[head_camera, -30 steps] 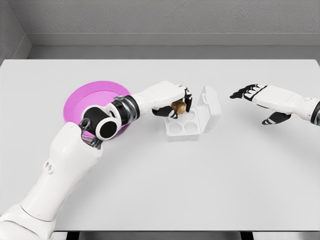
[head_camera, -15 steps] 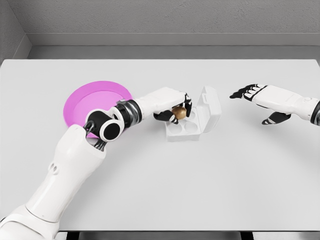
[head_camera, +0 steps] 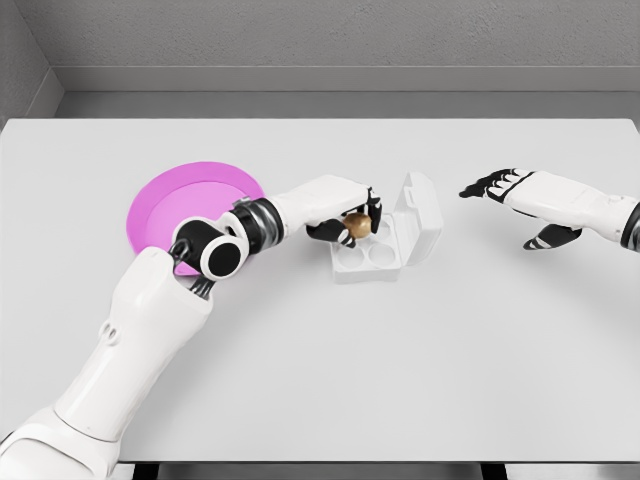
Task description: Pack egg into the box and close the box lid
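Egg sits pinched in the curled fingers of the left hand, right at the far-left corner of the box, over its rear-left cup and seemingly just above the tray, though whether it already touches the cup rim cannot be told from this view. The move ahead, as I judge it, turns on that small offset: the egg must go straight down into the cup beneath it, so the hand lies above and slightly left of the target, with the thumb and fingers wrapped around the egg's sides. The egg looks small, brown and rounded, its long axis hard to read behind the fingers. The box is white, with round cups showing in the tray; its lid stands open, tilted back on the side of the box away from the left hand. The right hand hovers well to the right of the box, fingers loosely spread and holding nothing, nearer the lid than the left hand is. A pink plate lies on the surface left of the box, behind the left forearm
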Robot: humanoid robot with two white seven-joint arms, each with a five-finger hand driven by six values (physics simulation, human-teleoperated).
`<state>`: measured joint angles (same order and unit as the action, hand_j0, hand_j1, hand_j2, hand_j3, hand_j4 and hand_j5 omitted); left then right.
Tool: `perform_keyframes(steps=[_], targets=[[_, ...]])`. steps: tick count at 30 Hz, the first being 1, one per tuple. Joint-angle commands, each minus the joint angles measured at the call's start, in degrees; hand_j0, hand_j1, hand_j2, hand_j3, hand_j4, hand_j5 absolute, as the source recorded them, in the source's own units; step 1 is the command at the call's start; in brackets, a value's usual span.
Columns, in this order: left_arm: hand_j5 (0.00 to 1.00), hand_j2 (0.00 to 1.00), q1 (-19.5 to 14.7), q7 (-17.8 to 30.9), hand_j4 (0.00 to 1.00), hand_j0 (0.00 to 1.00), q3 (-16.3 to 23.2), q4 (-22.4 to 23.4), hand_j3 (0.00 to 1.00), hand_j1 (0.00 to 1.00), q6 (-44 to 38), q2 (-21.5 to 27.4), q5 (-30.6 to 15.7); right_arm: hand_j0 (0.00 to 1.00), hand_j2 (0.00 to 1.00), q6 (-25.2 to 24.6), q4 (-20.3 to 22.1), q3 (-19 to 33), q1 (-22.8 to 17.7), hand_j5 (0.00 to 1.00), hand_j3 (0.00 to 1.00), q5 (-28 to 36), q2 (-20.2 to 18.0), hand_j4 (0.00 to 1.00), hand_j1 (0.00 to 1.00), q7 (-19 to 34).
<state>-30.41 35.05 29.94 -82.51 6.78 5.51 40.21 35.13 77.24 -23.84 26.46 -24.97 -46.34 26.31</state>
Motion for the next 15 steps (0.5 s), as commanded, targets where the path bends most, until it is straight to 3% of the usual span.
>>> perform_keyframes(steps=[1, 15], targets=[[0.33, 0.33, 0.0, -0.05, 0.33, 0.33, 0.03, 0.15, 0.33, 0.33, -0.02, 0.03, -0.22, 1.0, 1.0, -0.13, 0.02, 0.03, 0.0, 1.0, 1.0, 0.36, -0.07, 1.0, 1.0, -0.03], [0.33, 0.33, -1.58, -0.05, 0.33, 0.33, 0.29, 2.18, 0.33, 0.33, -0.02, -0.94, -0.13, 1.0, 1.0, -0.13, 0.02, 0.03, 0.0, 1.0, 1.0, 0.36, -0.07, 1.0, 1.0, -0.03]])
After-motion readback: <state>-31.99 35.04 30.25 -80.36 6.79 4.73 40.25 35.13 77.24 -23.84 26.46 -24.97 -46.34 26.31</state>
